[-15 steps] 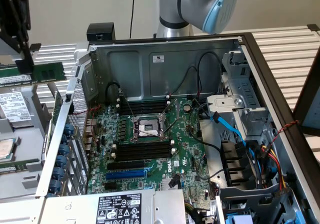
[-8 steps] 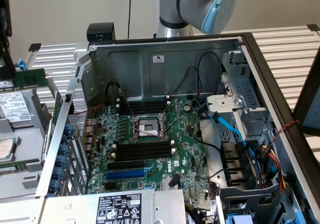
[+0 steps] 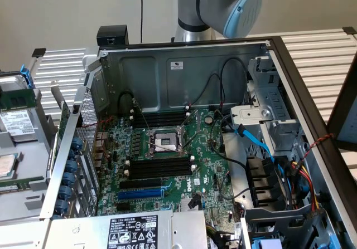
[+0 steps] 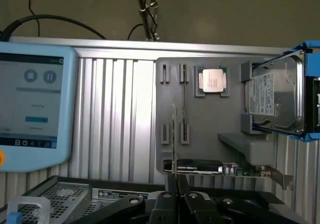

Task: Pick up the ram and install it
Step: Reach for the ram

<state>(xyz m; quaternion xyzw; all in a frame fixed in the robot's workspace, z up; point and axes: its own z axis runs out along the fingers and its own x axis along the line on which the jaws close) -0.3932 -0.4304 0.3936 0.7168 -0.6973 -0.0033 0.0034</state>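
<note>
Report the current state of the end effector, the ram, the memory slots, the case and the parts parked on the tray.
end effector, shut on the ram.
ram, held edge-on, seen as a thin upright strip; not installed.
memory slots, all look empty.
computer case, side open.
hard drive, parked on the tray.
processor, parked on the tray.
teach pendant, screen lit.

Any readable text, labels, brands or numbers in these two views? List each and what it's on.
No words or numbers are legible.
Power supply label: print too small.
Case wall sticker: too small.
Hard drive label: blurred.
Pendant screen: stop and pause symbols; words blurred.
</note>
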